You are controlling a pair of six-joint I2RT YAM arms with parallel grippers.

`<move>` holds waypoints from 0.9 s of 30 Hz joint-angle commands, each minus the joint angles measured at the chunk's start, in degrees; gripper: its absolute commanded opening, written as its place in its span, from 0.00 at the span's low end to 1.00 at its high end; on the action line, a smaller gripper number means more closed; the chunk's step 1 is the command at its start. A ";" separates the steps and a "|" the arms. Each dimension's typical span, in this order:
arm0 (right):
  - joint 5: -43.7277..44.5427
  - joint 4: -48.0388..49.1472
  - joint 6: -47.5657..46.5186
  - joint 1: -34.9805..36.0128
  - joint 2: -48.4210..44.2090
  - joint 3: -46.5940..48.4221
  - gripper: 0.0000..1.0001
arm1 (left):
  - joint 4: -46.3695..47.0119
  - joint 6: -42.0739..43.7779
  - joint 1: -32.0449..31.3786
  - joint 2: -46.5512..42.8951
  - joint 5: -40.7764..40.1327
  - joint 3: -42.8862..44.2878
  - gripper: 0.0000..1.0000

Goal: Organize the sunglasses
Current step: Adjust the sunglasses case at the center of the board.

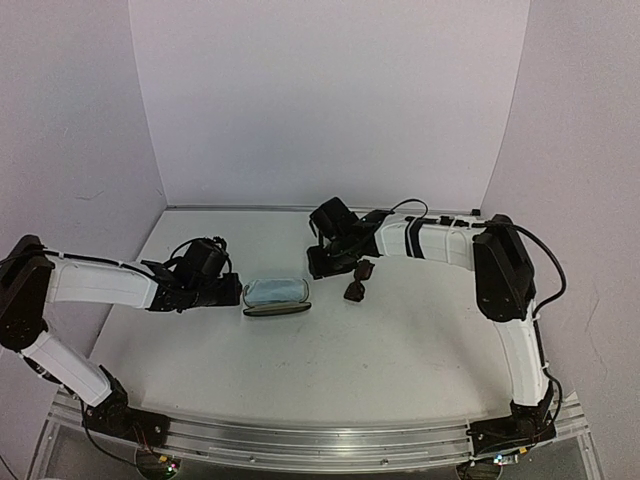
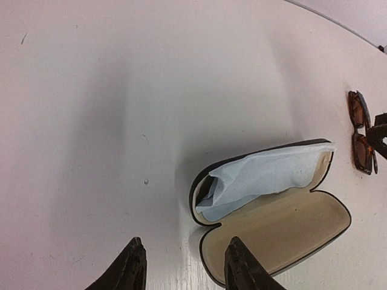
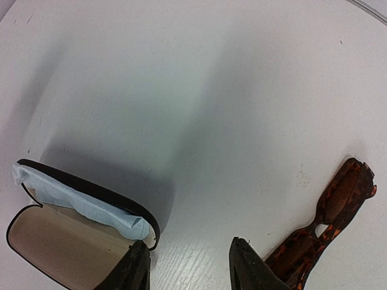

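The sunglasses [image 1: 357, 280], a folded tortoiseshell-brown pair, lie on the white table right of the open black oval case [image 1: 277, 309]. A light blue cloth [image 1: 277, 291] lies in the case's far half. The near, tan-lined half [image 2: 284, 226] holds nothing. My left gripper [image 1: 236, 292] is open and empty at the case's left end; its fingers [image 2: 130, 269] straddle that end. My right gripper [image 1: 326, 264] is open and empty between case and sunglasses. In the right wrist view the sunglasses [image 3: 329, 217] lie just outside the right finger [image 3: 248, 269], and the case [image 3: 54, 241] is at the left.
White walls stand at the back and on both sides of the table [image 1: 400, 350]. The right arm's forearm [image 1: 430, 240] stretches across the back right. The table's near edge has a metal rail [image 1: 300, 435].
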 commanded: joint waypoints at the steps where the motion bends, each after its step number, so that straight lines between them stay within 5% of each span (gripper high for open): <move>1: 4.38 1.96 2.40 -0.51 -6.36 -2.48 0.46 | 0.45 0.10 -1.26 -4.54 -3.65 -0.10 0.45; 9: 9.09 0.15 7.56 -3.67 -9.34 -7.37 0.42 | 3.26 0.52 -1.70 -2.92 -2.65 -1.08 0.49; 16: 8.57 -0.92 10.45 -5.62 -7.61 -7.33 0.42 | 8.41 1.63 -0.42 -0.75 -3.99 0.10 0.68; 27: 7.92 -1.05 11.73 -6.65 -7.56 -7.89 0.42 | 13.06 10.10 6.49 3.29 12.55 4.42 0.73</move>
